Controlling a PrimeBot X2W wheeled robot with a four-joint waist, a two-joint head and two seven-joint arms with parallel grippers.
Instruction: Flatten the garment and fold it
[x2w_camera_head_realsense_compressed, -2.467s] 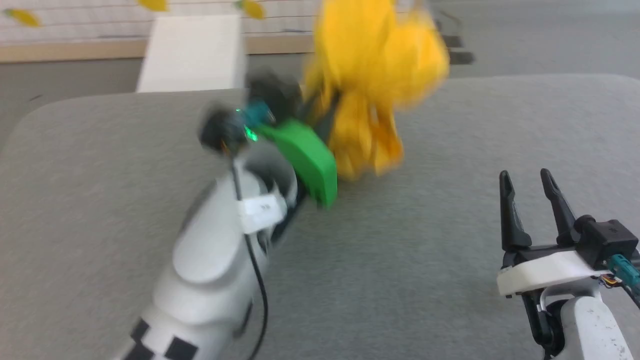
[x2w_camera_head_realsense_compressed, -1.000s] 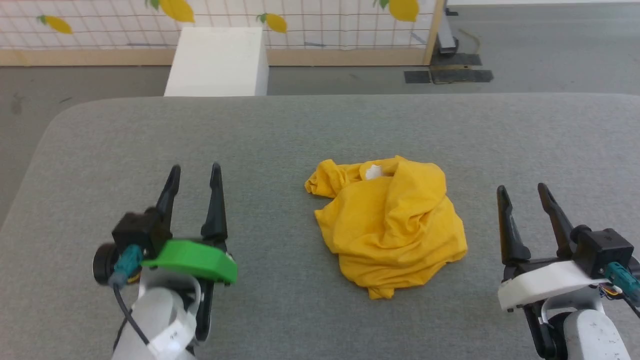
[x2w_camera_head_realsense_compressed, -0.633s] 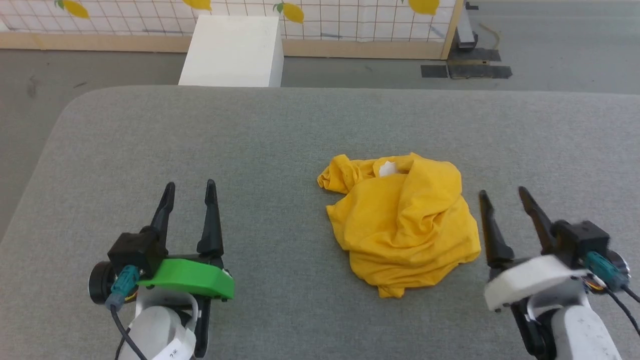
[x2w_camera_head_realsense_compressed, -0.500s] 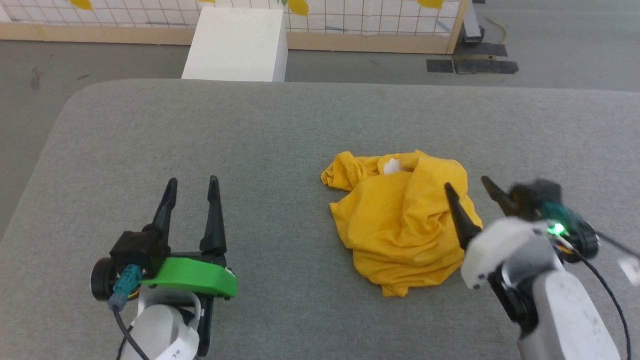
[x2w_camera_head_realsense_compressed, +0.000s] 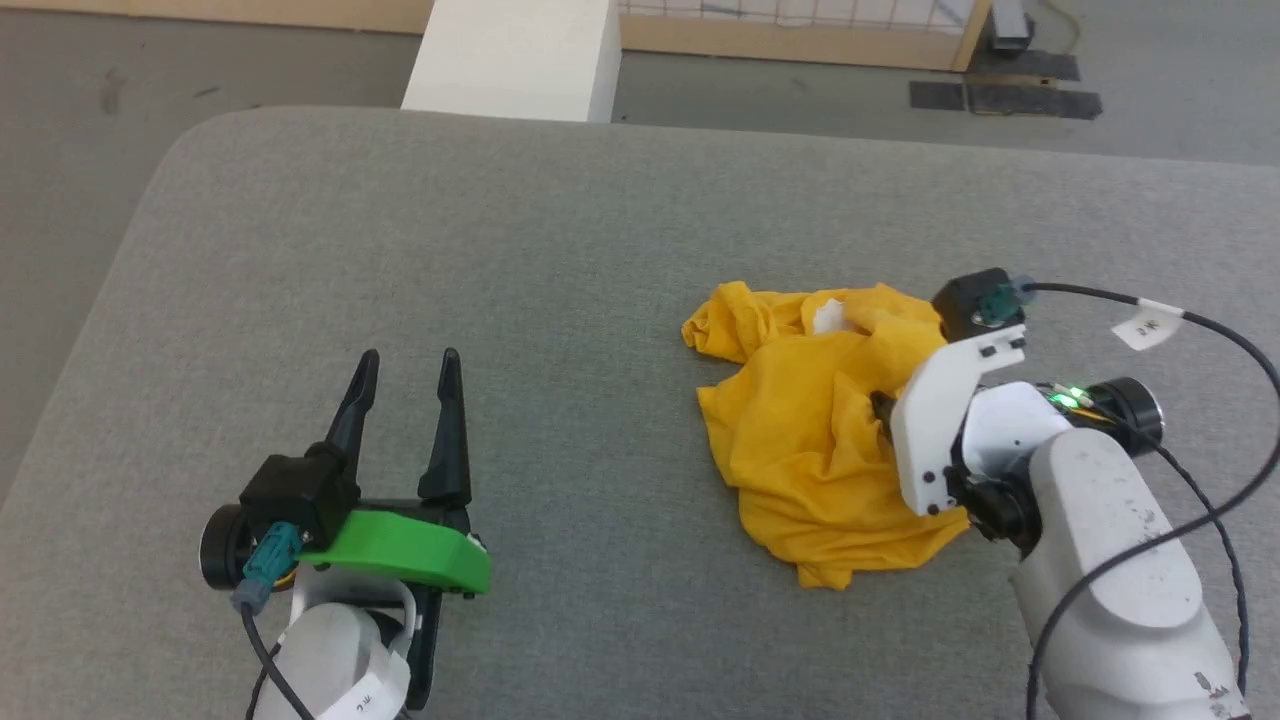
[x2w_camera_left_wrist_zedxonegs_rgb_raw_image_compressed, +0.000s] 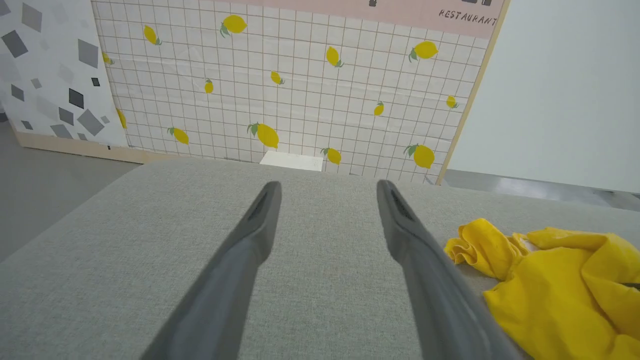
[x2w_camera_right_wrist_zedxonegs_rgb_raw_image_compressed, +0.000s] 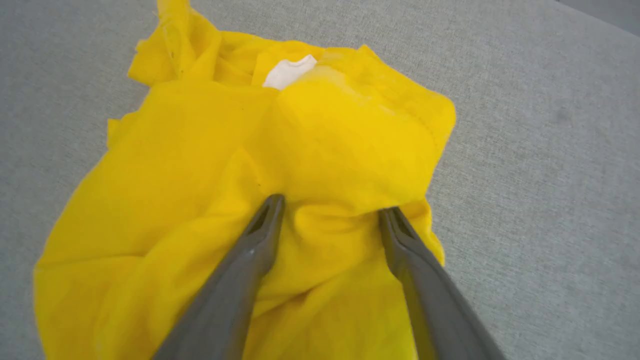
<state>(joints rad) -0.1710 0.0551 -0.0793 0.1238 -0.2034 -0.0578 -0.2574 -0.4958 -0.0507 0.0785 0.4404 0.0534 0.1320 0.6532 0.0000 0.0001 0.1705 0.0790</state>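
A mustard-yellow short-sleeved T-shirt of thin soft fabric (x2w_camera_head_realsense_compressed: 800, 450) lies crumpled in a loose heap on the grey cloth-covered surface (x2w_camera_head_realsense_compressed: 500, 220), right of the middle in the head view and not spread flat. Its small white neck patch (x2w_camera_head_realsense_compressed: 828, 315) peeks out at the far edge of the heap, beside a bunched lobe of cloth that sticks out toward the robot's left. The right end effector (x2w_camera_right_wrist_zedxonegs_rgb_raw_image_compressed: 331, 204) is tipped down over the near right part of the heap. In the right wrist view its two dark fingers (x2w_camera_right_wrist_zedxonegs_rgb_raw_image_compressed: 240, 280) stand apart with their tips at the fabric and a raised fold between them; they are spread and not clamped on the cloth, and I cannot tell how hard the tips press. The pale right forearm (x2w_camera_head_realsense_compressed: 1100, 540) reaches in from the lower right. The left end effector (x2w_camera_head_realsense_compressed: 410, 356) hangs over bare surface well to the left of the T-shirt, fingers spread and nothing between them. Beyond the far edge stands a plain white block (x2w_camera_head_realsense_compressed: 510, 50), and the left wrist view shows a white tiled wall panel printed with yellow lemons (x2w_camera_left_wrist_zedxonegs_rgb_raw_image_compressed: 300, 90).
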